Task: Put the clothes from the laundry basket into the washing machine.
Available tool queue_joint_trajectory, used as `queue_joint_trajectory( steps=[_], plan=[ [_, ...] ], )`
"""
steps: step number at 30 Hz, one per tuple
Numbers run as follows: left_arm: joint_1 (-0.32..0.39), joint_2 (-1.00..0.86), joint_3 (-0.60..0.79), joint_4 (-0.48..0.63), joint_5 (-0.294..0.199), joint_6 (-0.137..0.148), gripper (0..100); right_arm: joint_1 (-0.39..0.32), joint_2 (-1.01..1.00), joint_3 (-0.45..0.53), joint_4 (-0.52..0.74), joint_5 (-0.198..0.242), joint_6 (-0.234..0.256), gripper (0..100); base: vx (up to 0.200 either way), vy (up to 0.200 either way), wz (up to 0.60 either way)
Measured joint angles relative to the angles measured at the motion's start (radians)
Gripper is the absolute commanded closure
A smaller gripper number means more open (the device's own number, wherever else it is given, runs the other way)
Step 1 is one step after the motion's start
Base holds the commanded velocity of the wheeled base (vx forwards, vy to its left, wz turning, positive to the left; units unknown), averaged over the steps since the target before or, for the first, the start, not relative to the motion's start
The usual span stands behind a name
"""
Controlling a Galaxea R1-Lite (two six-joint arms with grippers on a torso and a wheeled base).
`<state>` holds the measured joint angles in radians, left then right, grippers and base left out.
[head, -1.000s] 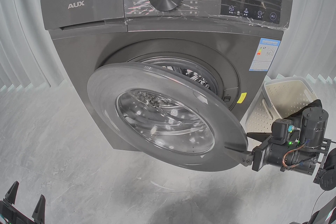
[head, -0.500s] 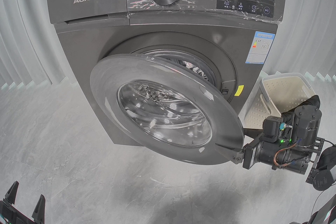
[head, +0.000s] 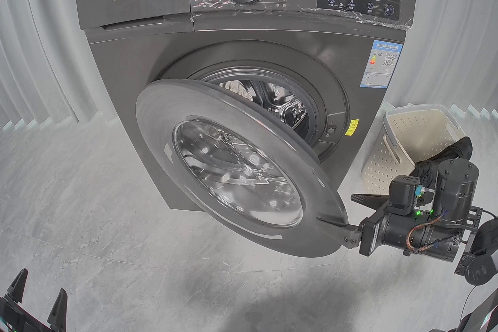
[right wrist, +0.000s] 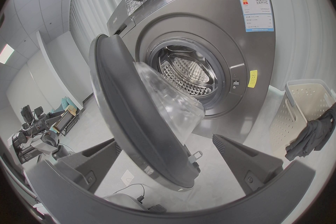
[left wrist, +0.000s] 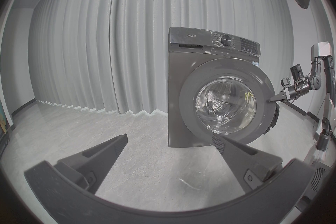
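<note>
The washing machine door (head: 233, 167) is found part open, its rim straddled by the wide-spread right end effector (head: 334, 207). Dark clothes (head: 448, 154) are draped over the laundry basket (head: 415, 123) at right. None are seen in the drum (head: 275, 99), so loading is judged not begun.

Barred across much of the drum (head: 272, 99) mouth by the half-open door (head: 233, 172), passable through the gap along the door's right edge, hemmed on the far right by the basket (head: 385, 167), with open floor (head: 78, 203) to the left.

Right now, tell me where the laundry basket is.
In the head view the laundry basket stands on the floor on the robot's right, beside the washing machine, with dark clothes draped over its rim.
</note>
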<state>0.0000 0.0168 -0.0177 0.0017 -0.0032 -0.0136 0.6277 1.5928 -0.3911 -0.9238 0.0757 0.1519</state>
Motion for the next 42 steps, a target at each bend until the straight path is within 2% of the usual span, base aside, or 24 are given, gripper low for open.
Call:
queue_joint_trajectory(
  steps=[13, 17, 23, 28, 35, 39, 42],
  plan=[
    [0.000, 0.000, 0.000, 0.000, 0.000, 0.001, 0, 0.065, 0.019, 0.028, 0.000, 0.015, 0.020, 0, 0.000, 0.000, 0.00],
    [0.000, 0.000, 0.000, 0.000, 0.000, 0.000, 0, 0.073, -0.017, 0.051, 0.000, 0.035, 0.025, 0, 0.000, 0.000, 0.00],
    [0.000, 0.000, 0.000, 0.000, 0.000, 0.002, 0, 0.067, -0.097, 0.067, 0.000, 0.041, 0.059, 0, 0.000, 0.000, 0.00],
    [0.000, 0.000, 0.000, 0.000, 0.000, 0.002, 0, 0.013, -0.143, 0.043, 0.001, 0.047, 0.067, 0, 0.000, 0.000, 0.00],
    [0.000, 0.000, 0.000, 0.000, 0.000, 0.002, 0, -0.100, -0.167, -0.042, 0.011, 0.108, 0.071, 0, 0.000, 0.000, 0.00],
    [0.000, 0.000, 0.000, 0.000, 0.000, 0.002, 0, -0.130, -0.160, -0.061, 0.015, 0.107, 0.071, 0, 0.000, 0.000, 0.00],
    [0.000, 0.000, 0.000, 0.000, 0.000, 0.002, 0, -0.136, -0.131, -0.063, 0.010, 0.084, 0.069, 0, 0.000, 0.000, 0.00]
  ],
)
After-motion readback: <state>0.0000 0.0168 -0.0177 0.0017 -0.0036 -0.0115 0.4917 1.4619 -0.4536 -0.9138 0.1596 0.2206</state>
